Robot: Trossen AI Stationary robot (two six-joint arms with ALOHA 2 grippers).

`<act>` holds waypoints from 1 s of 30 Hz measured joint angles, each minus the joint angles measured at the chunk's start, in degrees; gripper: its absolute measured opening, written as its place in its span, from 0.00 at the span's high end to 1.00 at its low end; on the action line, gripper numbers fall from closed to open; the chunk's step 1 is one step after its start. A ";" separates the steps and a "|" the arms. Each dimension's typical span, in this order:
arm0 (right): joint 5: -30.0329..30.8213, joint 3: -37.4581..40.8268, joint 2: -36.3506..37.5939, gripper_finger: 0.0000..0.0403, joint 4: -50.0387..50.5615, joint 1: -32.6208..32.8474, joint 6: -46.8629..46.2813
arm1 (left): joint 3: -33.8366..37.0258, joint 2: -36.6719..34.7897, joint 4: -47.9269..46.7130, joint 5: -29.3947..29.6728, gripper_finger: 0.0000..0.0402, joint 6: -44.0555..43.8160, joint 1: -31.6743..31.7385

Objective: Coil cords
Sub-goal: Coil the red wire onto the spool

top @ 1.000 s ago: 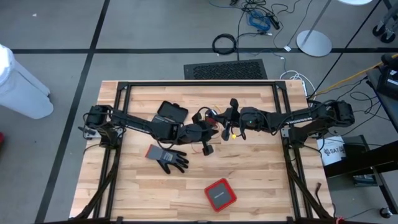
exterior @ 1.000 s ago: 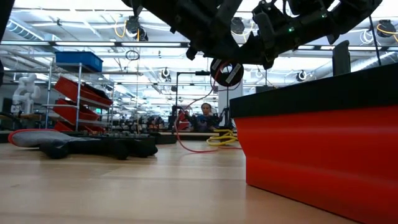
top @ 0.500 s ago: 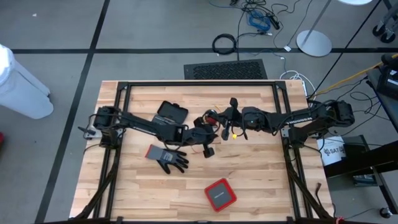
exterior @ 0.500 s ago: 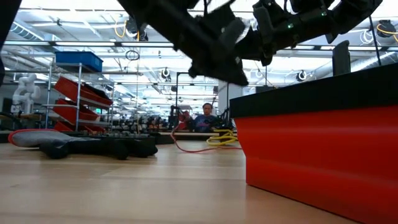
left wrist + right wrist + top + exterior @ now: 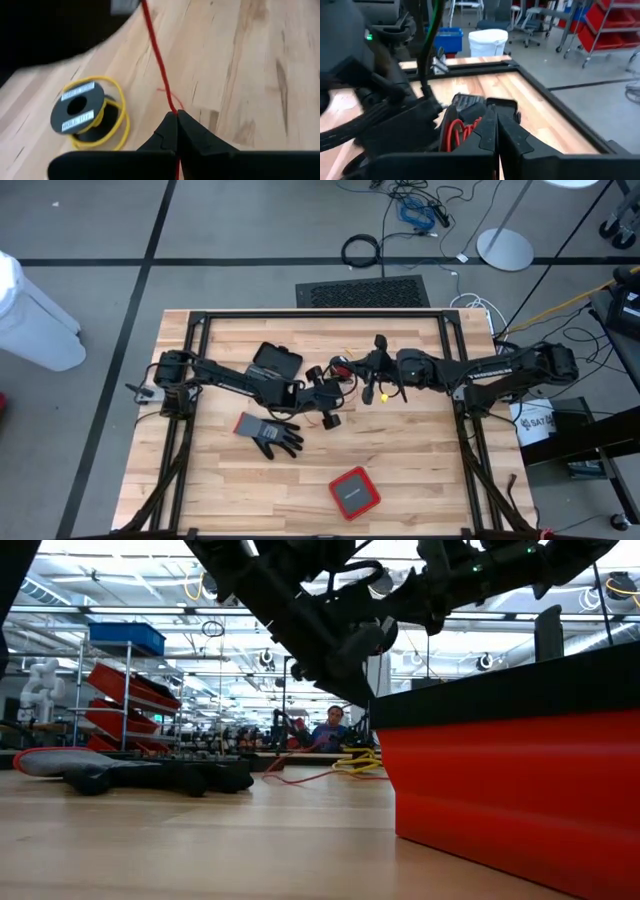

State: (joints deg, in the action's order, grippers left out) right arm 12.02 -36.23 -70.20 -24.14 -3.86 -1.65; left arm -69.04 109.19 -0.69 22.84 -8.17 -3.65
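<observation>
left end effector point(image 5: 333, 394): pinched tight on the red cord point(image 5: 159, 64), you can see it clamped right at my fingertips in the left wrist view

red cord: runs off my left fingertips in a taut straight line, away over the counter point(image 5: 420, 460), up toward the middle where my other arm is. so the long axis is basically low-to-high between my two arms

red coil point(image 5: 461, 131): some loops already bunched up right at my right fingertips in the right wrist view

yellow cord point(image 5: 97, 121): lying slack on the counter in loose loops around a small spool, just beside the red line, not held by anything

right end effector point(image 5: 372, 372): fingers closed together, sitting mid-counter near the left one. looks like it's got the red loops but I can't say for sure

which arm's nearer: both are on the red one, the yellow is closer to my right side I think

next bit (guessing): keep the red line taut and wind it toward the right end
</observation>
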 joint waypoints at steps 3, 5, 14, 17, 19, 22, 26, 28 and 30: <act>-0.20 0.00 1.59 1.00 4.06 0.27 -0.55 | 0.02 -0.25 -2.24 1.17 1.00 0.61 0.50; -0.20 0.00 2.75 1.00 6.71 0.39 -0.83 | 0.03 -1.04 -3.23 2.05 1.00 1.53 0.64; -3.38 -0.07 4.91 1.00 17.52 0.39 -2.65 | 0.09 -7.17 -5.92 3.32 1.00 4.45 2.09; -3.15 -0.07 4.36 1.00 18.41 0.39 -2.62 | -0.13 -8.59 -5.90 2.64 1.00 4.67 2.25; -2.18 -0.07 3.85 1.00 18.29 0.39 -2.27 | -0.20 -9.00 -5.44 1.82 1.00 5.49 2.36; 0.26 -0.04 3.47 1.00 18.56 0.32 -1.24 | -0.28 -8.99 -4.57 0.05 1.00 5.56 2.42; 2.33 -0.07 2.84 1.00 18.19 0.07 -0.38 | -1.28 -8.98 -4.35 -2.30 1.00 5.01 2.35; 3.20 -0.07 2.08 1.00 18.37 0.07 0.03 | -1.82 -8.98 -4.40 -3.25 1.00 4.23 2.37; 3.24 -0.07 0.98 1.00 17.56 -0.11 0.25 | -2.74 -8.98 -4.50 -4.37 1.00 4.01 2.41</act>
State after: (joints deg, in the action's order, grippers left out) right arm 15.26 -36.29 -69.22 -6.59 -3.96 -1.40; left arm -71.78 100.20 -5.19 18.47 -4.16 -1.25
